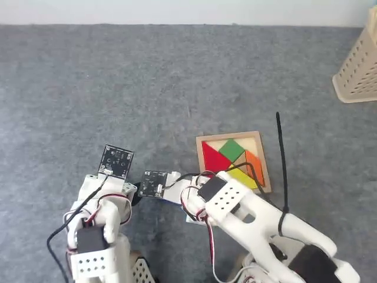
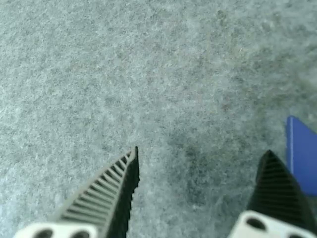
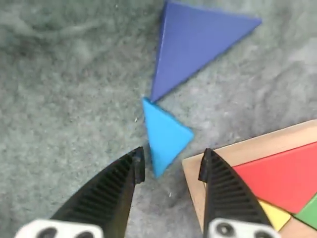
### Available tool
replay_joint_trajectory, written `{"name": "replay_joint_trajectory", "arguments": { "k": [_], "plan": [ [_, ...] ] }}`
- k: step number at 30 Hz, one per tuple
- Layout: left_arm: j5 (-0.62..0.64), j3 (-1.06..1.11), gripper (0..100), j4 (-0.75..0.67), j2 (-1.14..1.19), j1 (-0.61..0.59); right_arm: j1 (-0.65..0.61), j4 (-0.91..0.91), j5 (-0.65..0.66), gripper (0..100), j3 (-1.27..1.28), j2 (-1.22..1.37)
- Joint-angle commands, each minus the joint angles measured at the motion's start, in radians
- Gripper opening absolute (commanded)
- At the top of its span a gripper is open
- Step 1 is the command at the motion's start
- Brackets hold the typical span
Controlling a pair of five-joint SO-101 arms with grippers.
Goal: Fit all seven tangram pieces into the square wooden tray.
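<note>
The square wooden tray [image 1: 230, 136] lies on grey carpet with red [image 1: 213, 158], green [image 1: 233, 150], orange [image 1: 253, 160] and yellow [image 1: 247, 178] pieces inside. My right gripper [image 3: 172, 161] is open, low over the carpet beside the tray's corner [image 3: 218, 154]. The tip of a small light-blue triangle [image 3: 166, 135] lies between its fingertips. A large dark-blue triangle [image 3: 198, 42] lies just beyond, touching it point to point. My left gripper [image 2: 200, 166] is open over bare carpet, with a blue piece [image 2: 302, 158] just outside one finger. My right arm mostly hides these loose pieces from above.
A beige perforated container [image 1: 359, 65] stands at the far right edge. A black cable [image 1: 283, 159] rises from the right arm [image 1: 265, 224] past the tray. The left arm [image 1: 100, 230] sits close beside the right one. Open carpet stretches behind and to the left.
</note>
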Motion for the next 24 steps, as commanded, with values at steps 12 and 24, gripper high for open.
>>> {"name": "replay_joint_trajectory", "arguments": {
  "k": [12,24],
  "plan": [
    [-0.002,-0.005,35,0.005,-0.015,0.002,-0.028,-0.045,0.054,18.4,-0.006,-0.042],
    [-0.002,-0.005,35,0.005,-0.015,0.002,-0.033,-0.085,0.057,18.4,-0.008,0.028]
  ]
}}
